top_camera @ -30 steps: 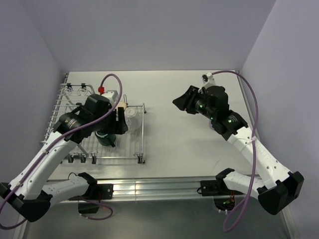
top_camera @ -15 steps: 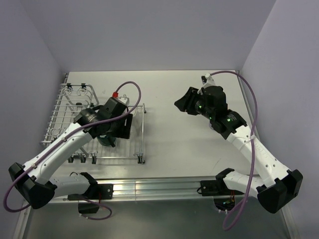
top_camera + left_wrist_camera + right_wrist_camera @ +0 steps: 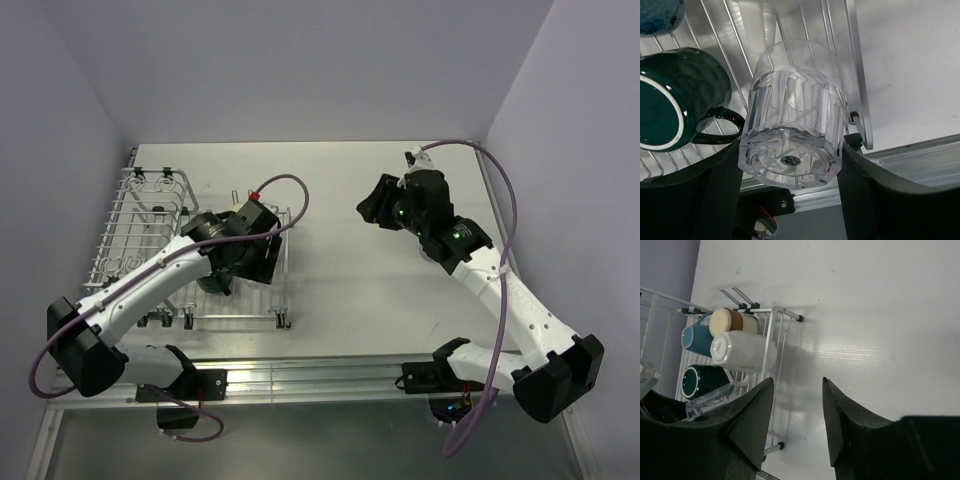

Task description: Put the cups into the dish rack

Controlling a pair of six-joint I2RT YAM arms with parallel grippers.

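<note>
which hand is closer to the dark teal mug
Left. The left hand, gripping the clear glass tumbler, is over the dish rack right beside the dark teal mug. The right hand hovers open over the table, away from the rack.

tool [image 3: 790, 167] grips clear tumbler [image 3: 796, 112] beside teal mug [image 3: 677, 102]

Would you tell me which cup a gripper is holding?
The clear tumbler, in the left gripper; the teal mug, white mug, blue mug and brown cup lie in the rack.

Blue mug [image 3: 655, 12] cut off top-L corner; teal mug [image 3: 695, 85], L edge.
</note>
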